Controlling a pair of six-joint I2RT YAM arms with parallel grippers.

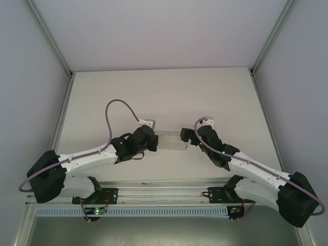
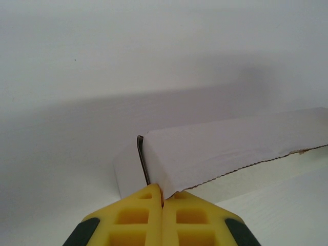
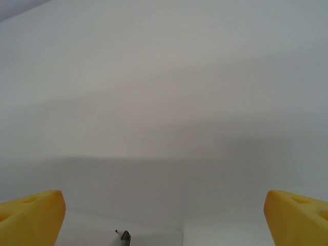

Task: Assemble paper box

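The paper box (image 1: 170,141) is a small white card box lying between the two arms in the middle of the table. My left gripper (image 2: 163,197) is shut on the box's near corner edge (image 2: 215,148), its yellow fingers (image 2: 133,220) pressed together on the thin card. In the top view the left gripper (image 1: 154,139) meets the box's left end. The right gripper (image 1: 185,136) stands at the box's right end. Its yellow fingertips (image 3: 31,215) are spread wide apart with nothing between them, and a sliver of the box (image 3: 154,238) shows at the bottom edge.
The white table (image 1: 164,97) stretches beyond the box toward the back wall. Aluminium frame posts (image 1: 64,102) run along both sides. A rail with the arm bases (image 1: 164,195) lines the near edge.
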